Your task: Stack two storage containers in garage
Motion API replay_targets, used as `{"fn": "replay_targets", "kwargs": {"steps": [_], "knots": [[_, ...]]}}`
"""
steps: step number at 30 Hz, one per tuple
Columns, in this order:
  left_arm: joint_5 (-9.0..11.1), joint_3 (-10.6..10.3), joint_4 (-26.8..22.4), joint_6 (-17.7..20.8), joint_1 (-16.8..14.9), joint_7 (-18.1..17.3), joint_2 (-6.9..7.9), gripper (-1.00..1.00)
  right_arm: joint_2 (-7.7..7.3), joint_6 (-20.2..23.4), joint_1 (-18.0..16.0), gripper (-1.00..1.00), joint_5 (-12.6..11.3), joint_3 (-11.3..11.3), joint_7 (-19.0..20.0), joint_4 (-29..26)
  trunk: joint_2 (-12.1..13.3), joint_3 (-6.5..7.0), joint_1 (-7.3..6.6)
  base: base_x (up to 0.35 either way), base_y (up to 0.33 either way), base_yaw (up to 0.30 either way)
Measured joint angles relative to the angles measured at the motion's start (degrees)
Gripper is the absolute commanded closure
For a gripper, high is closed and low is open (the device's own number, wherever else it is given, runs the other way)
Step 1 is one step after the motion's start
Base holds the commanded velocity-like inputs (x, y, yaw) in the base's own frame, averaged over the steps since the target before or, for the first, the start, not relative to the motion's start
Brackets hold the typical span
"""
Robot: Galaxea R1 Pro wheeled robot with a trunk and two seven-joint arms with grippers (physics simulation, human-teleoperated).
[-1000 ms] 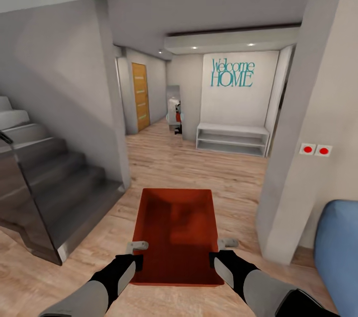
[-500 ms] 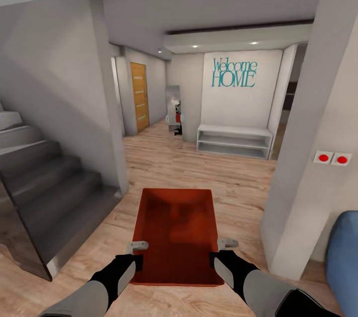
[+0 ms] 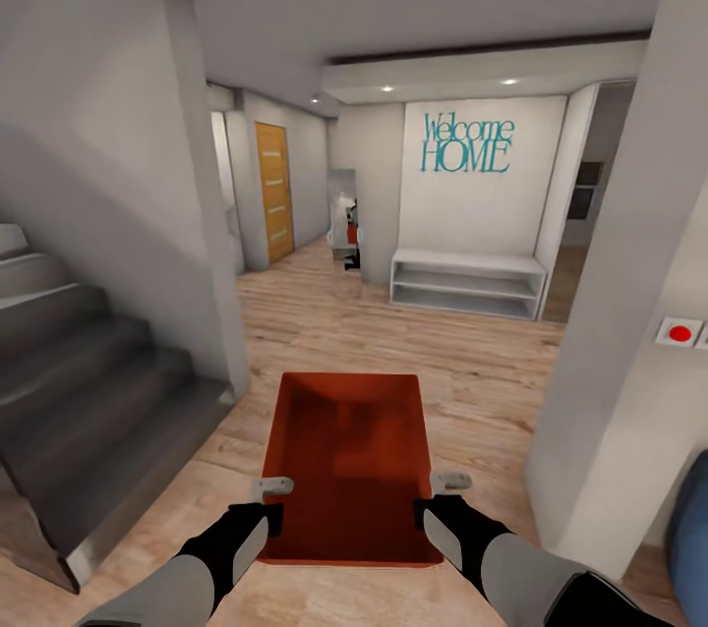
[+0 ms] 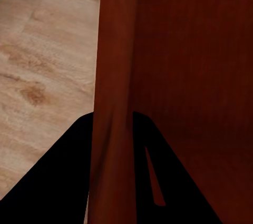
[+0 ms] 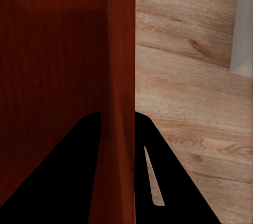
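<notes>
Since the earlier picture my head camera had rolled forward: the staircase (image 3: pixel 88 381) sat lower and further left, the red wall switch (image 3: pixel 678 332) had slid to the right edge, and the container had kept its place between my arms.

I carried one storage container (image 3: pixel 349 465) out in front of me above the light wood plank flooring (image 3: pixel 393 332), level and lengthwise away from me. It was orange-red, rectangular, lidless, with plain smooth walls tapering to a darker bottom; the plastic showed soft mottled shading inside.

My left gripper (image 3: pixel 267 501) was clamped over the container's left long wall, one dark finger (image 4: pixel 63 176) outside and the other inside, the wall pinched between them. My right gripper (image 3: pixel 438 499) was closed the same way on the right long wall, one black finger (image 5: pixel 63 171) inside and one outside. That made two grippers on one bin.

Ahead stood one white low bench shelf (image 3: pixel 467 281) with two open tiers beneath teal "Welcome HOME" lettering (image 3: pixel 466 143). One orange wood door (image 3: pixel 275 190) stood down the hall. The stairs were dark grey, matte, with four or five steps visible. Walls were pale grey and smooth; the floor planks showed knots and grain.
</notes>
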Motion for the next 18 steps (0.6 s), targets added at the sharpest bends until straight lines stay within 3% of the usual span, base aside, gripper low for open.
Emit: {"fn": "replay_targets", "kwargs": {"steps": [18], "knots": [[0.0, 0.1, 0.1, 0.0, 0.0, 0.0, 0.00, 1.00, 0.01, 0.1, 0.0, 1.00, 0.1, 0.0, 0.0, 0.0, 0.0, 0.00, 0.00, 0.322, 0.000, 0.000]]}}
